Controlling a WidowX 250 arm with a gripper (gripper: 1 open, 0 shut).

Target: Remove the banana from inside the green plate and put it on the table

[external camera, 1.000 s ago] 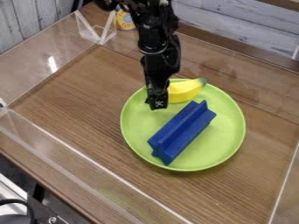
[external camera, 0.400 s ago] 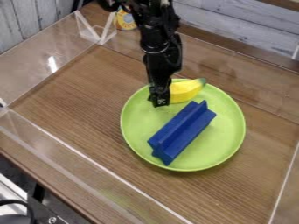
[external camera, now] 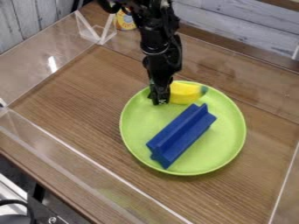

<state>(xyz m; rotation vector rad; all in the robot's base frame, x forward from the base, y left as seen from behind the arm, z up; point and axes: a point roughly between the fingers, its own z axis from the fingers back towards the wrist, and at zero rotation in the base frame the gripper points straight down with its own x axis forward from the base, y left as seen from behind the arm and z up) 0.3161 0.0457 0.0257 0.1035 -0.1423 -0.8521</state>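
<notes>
— Looking at the gripper [external camera: 162, 94], why is it standing straight down at the plate's twelve o'clock?

— It is reaching for the banana [external camera: 184, 90], which is lying inside the green plate [external camera: 222, 144] near its far rim, so a vertical approach is keeping clear of the long blue block [external camera: 180, 131] at the centre.

— Are the jaws gripping yet?

— They are sitting low at the banana's left end, narrowed around it, but I cannot tell whether they are actually clamping it. The banana is resting on the plate, not lifted.

— And afterwards?

— Bare worktop [external camera: 70, 105] at nine o'clock is offering room, I judge.
</notes>
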